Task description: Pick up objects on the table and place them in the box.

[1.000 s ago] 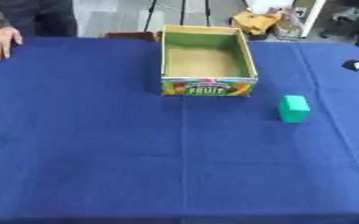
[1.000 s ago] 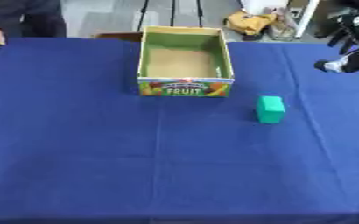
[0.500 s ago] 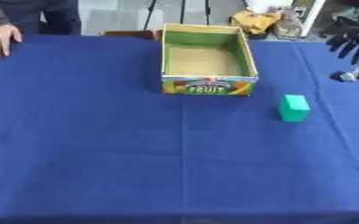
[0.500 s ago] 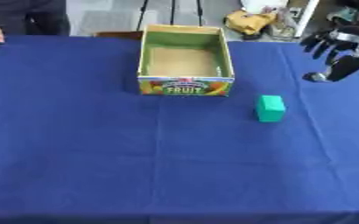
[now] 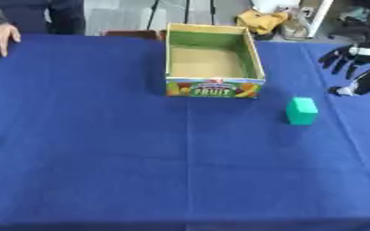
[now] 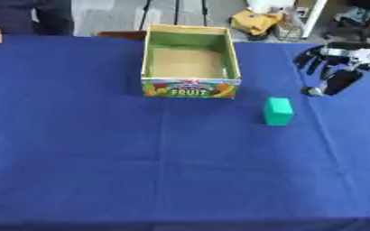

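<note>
The step in hand looks like the reach: the right hand [image 6: 331, 67] hangs above the table's [image 6: 101, 158] right edge with its fingers spread and slanting to the left, holding nothing, well apart from the green block [image 6: 277, 111]. The block stands upright on the blue cloth, just off the box's [image 6: 190, 41] front right corner and nearer the table's right edge than its left. The box sits toward the far edge, open at the top and empty as far as can be seen. The next move, in my judgement, calls for bringing the hand in and down over the block, closing round it, then lifting it clear of the box's near wall. The left hand barely shows, at the left edge of the left eye view. On the box front, "FRUIT" reads plainly amid pictured fruit; a smaller line above it cannot be read.
</note>
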Available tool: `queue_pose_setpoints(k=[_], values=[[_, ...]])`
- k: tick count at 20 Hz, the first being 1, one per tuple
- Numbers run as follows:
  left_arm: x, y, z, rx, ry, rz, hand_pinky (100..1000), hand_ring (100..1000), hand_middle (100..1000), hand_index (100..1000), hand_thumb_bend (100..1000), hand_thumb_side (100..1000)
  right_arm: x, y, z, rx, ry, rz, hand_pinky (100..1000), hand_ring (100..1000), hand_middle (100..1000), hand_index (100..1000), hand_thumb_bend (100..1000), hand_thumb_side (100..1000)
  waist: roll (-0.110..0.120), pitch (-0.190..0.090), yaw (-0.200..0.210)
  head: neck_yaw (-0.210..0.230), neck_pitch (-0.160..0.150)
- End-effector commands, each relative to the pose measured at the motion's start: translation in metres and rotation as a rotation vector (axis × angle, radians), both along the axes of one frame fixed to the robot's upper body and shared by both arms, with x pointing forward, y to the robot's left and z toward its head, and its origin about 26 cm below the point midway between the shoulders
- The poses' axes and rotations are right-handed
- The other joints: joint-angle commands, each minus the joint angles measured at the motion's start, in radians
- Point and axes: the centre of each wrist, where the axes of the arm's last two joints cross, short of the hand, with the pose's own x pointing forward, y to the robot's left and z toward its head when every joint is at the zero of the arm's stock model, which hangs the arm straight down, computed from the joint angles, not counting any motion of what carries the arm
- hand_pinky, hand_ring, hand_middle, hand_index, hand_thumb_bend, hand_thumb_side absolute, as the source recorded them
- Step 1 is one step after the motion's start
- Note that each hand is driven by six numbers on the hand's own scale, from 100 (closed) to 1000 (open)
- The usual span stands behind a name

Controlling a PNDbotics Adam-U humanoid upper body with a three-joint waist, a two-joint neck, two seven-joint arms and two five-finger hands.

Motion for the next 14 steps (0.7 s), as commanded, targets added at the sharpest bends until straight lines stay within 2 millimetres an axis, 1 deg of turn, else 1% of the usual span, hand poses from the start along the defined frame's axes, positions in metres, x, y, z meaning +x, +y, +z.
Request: queue_pose_setpoints(k=[1, 8, 14], values=[[0.002, 0.002, 0.010, 0.028, -0.028, -0.008, 648, 833, 723, 780, 642, 689, 0.002, -0.003, 0.012, -0.019, -0.022, -0.012, 611, 755, 792, 911, 341, 100, 0.003, -0.011, 0.003, -0.003, -0.003], [0.002, 0.001, 0.010, 0.025, -0.028, -0.010, 648, 833, 722, 780, 643, 689, 0.011, 0.003, -0.003, -0.028, 0.011, -0.004, 613, 758, 795, 912, 336, 100, 0.007, -0.008, 0.009, -0.005, -0.003], [0.002, 0.001, 0.010, 0.024, -0.029, -0.010, 648, 833, 722, 780, 643, 689, 0.011, 0.004, -0.012, -0.036, 0.040, 0.010, 613, 760, 796, 911, 329, 100, 0.007, -0.005, 0.008, -0.006, 0.001]])
